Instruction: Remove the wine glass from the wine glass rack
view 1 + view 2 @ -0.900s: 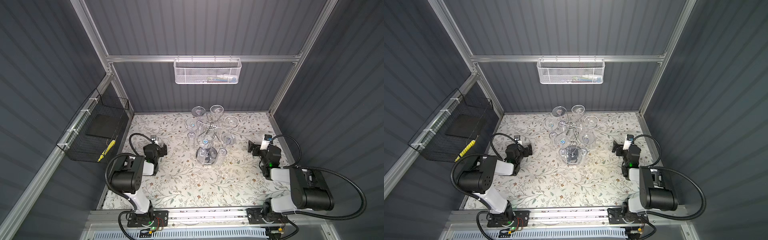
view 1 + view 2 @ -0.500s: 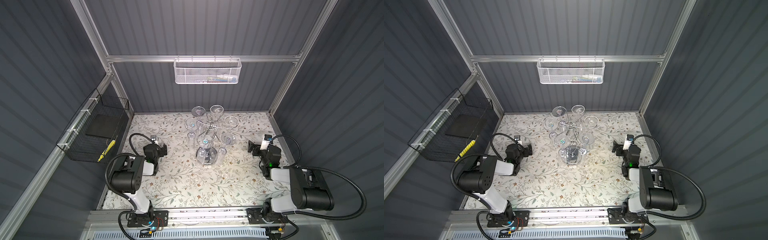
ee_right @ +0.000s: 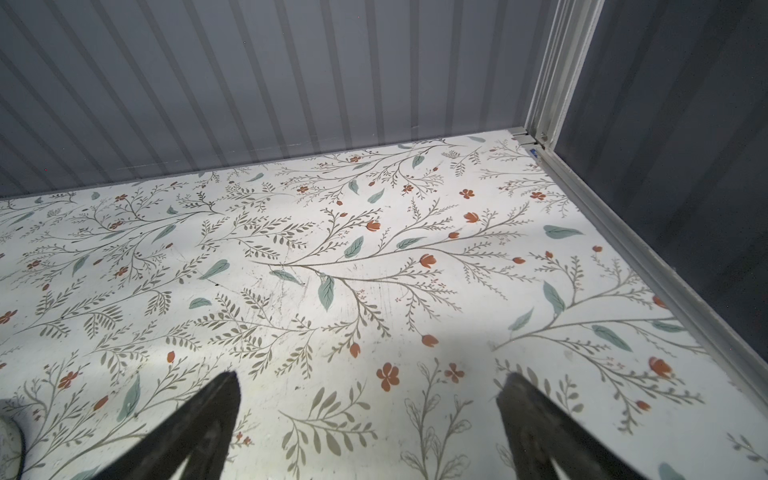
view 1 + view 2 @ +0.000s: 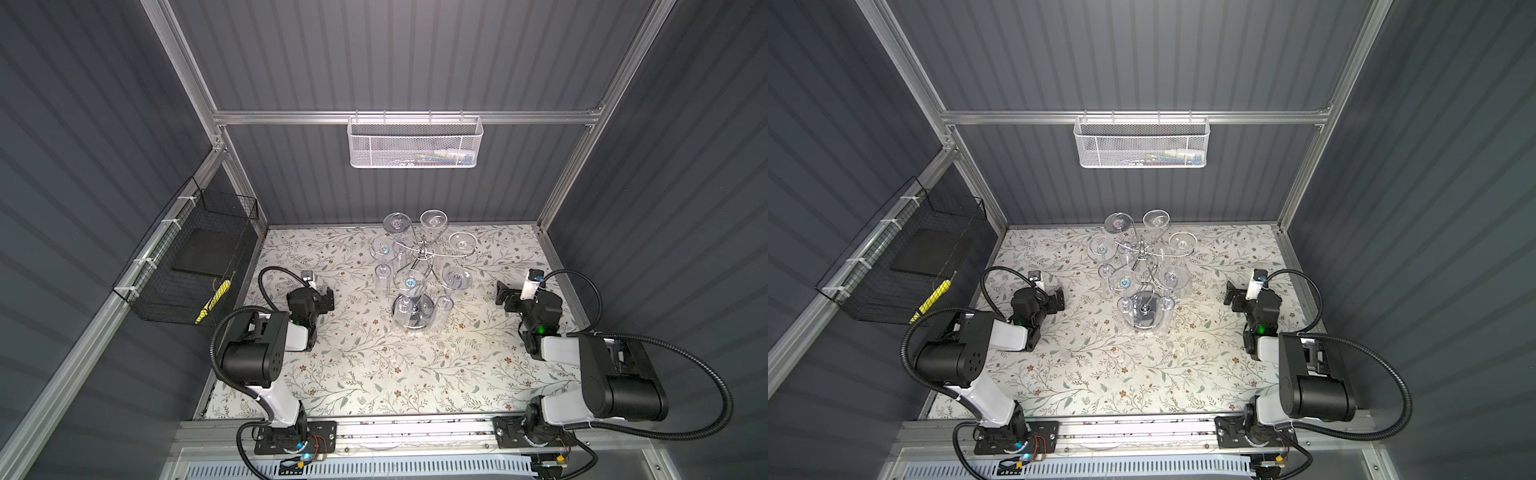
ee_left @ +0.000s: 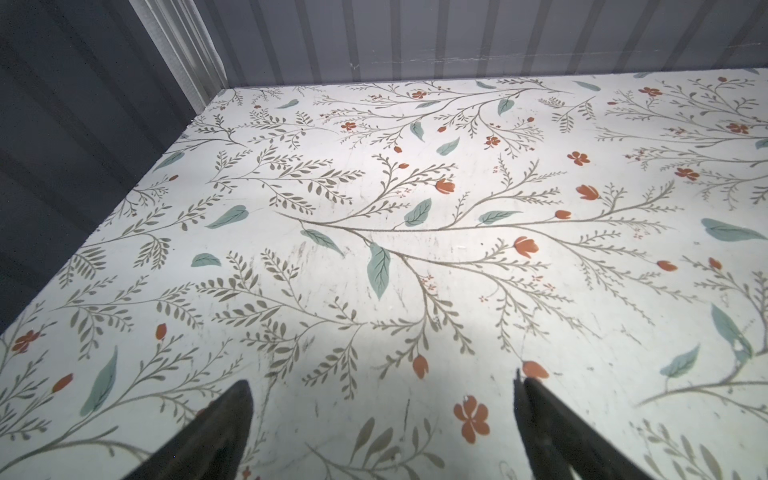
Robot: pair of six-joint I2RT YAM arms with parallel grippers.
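the wine glass rack, a chrome wire stand on a round mirror base, stands on the floral bench. it is between the two end effectors and well apart from both. from the left end effector it lies to the right and slightly ahead, and from the right end effector to the left and slightly ahead. six clear wine glasses hang upside down from its curled arms, feet caught in the scrolls and bowls down around the twisted stem. in both top views every arm carries one, and several feet bear a small coloured mark. the left end effector sits low over the bench, pointed toward the back left corner. its two dark fingers are spread wide, with only bare floral surface between them. the right end effector points toward the back right corner, its fingers likewise wide apart and gripping nothing. a white mesh basket hangs on the back wall rail, high above and ahead of both end effectors. a black wire basket hangs on the side wall to the left of the left end effector. it holds a dark flat pad and a yellow and black item i cannot identify.
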